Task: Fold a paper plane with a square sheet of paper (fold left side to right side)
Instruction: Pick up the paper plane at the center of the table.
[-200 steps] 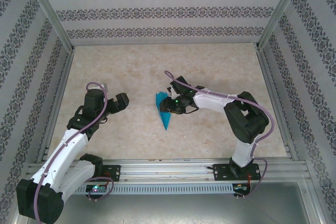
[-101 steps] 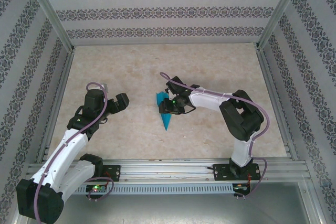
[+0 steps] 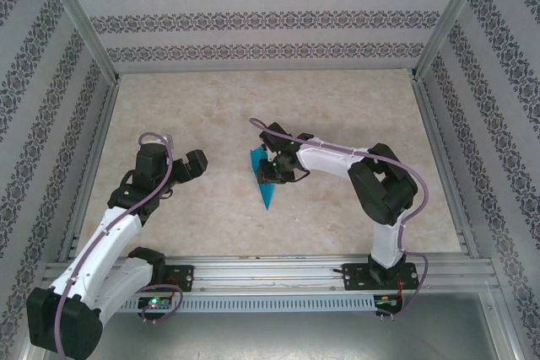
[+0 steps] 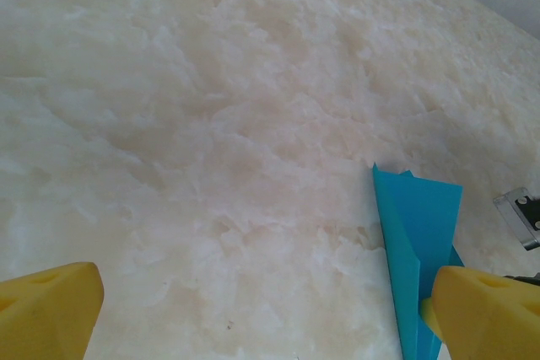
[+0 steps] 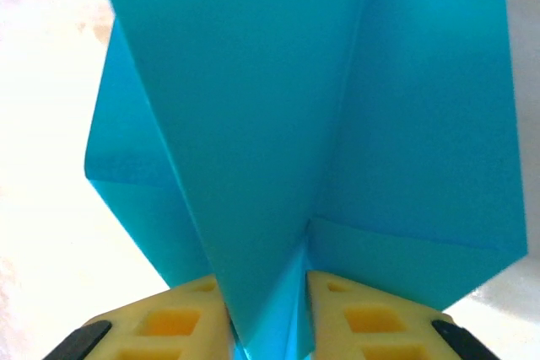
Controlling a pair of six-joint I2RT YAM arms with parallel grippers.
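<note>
- The paper plane (image 3: 267, 191) lies near the middle of the table (image 3: 337, 107). Its pointed nose faces 6 o'clock, toward the arm bases, and its wide tail faces 12 o'clock.
- The right gripper (image 3: 268, 168) reaches in from 3 o'clock. Its jaws are drawn nearly together on the plane's raised central fold, with a yellow pad (image 5: 181, 322) against each side of the paper.
- The left gripper (image 3: 196, 163) hovers at 9 o'clock of the plane, well apart from it. Its jaws are spread fully and hold nothing.
- Step in hand, as judged: pinch and set the centre crease so that the left half lies over the right half.
- To do it well, keep the pads square to the fold line and press evenly. A skewed pinch would likely shift the layers and spoil the symmetry of the wings.
- Hold the nose and tail in line along the 12-to-6 axis while pressing. A light sheet like this would probably slide on the smooth surface.
- The left gripper is free to pin the 9 o'clock edge if the paper starts to turn.
- Paper: thin, matte, plain teal-blue, with sharp straight creases and overlapping triangular panels. The overall shape is a slim dart.
- Pads: yellow foam with rectangular recesses, set in black finger bodies.
- Table: pale beige with a mottled, marble-like pattern and a dull finish.
</note>
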